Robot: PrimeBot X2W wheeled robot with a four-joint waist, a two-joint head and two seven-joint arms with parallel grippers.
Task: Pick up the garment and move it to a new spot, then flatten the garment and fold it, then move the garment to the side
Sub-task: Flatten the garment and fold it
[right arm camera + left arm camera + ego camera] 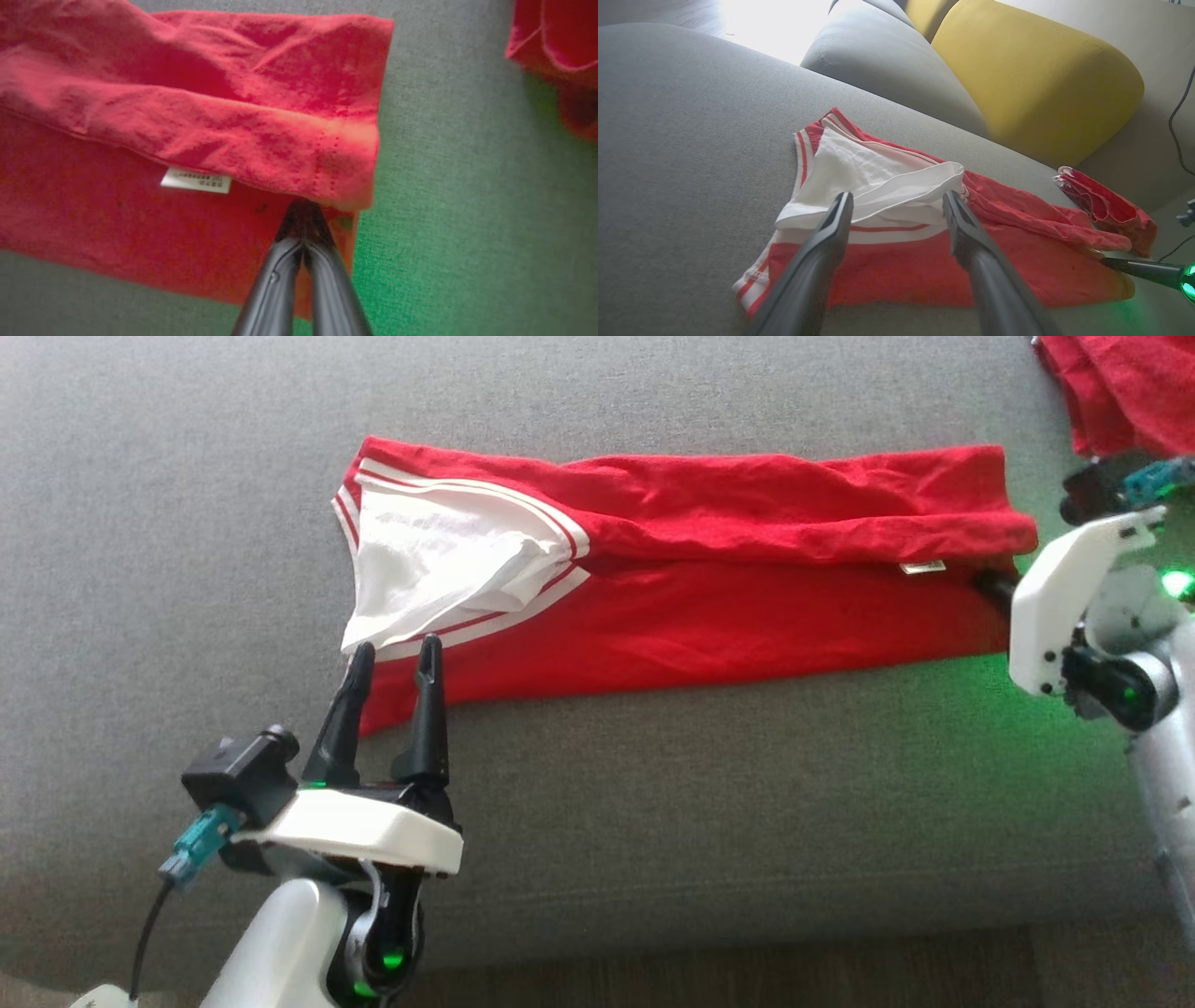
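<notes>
With the jersey top (pixel 709 616) lying in one long band across the grey sofa seat (pixel 653 821), its far long side already turned over onto the near side, I judge that I am in the folding step, with the move to the side not yet done. The neck end with the white panel (pixel 439 560) and striped trim is at the left. The hem end, with the small white label (pixel 922 567) peeping from under the fold, is at the right.

My left hand (pixel 396 650) stands open at the near left corner, its two fingers straddling the striped trim, with nothing between them. My right hand (pixel 303 207) is closed at the right end, fingers pressed together and tips tucked under the edge of the turned-over layer. I cannot tell whether any cloth is pinched there.

Next, I think, the band wants folding across its length. For that my left hand should come down and close on both layers at its corner, loose white panel included, so nothing slides. The jersey cloth looks limp and will likely sag and wrinkle if I lift it from one end alone.

By count: one jersey top, one label, one other bunched red cloth (pixel 1130 383) at the far right, apart from the top, one yellow cushion (pixel 1036 88) farther back, and two hands.
</notes>
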